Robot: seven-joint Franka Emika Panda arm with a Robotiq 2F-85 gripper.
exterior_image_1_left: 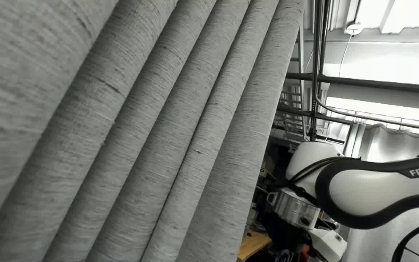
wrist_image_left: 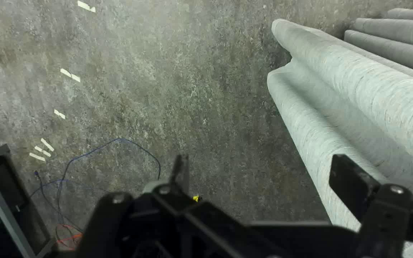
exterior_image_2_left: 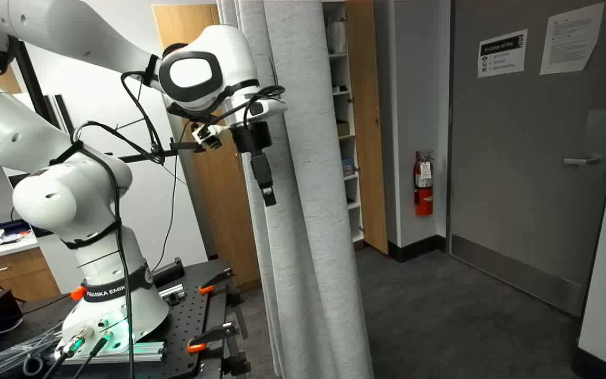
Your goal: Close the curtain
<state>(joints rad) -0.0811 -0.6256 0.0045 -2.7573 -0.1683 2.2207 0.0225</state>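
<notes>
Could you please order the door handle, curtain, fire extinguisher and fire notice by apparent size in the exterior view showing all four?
Largest: curtain
Too close to rank: fire extinguisher (taller) and fire notice (wider)
Smallest: door handle

Free room is framed between the parted fingers [wrist_image_left: 351, 186] over the floor [wrist_image_left: 199, 89], passage at the wrist view's right blocked by the curtain [wrist_image_left: 364, 104].
</notes>
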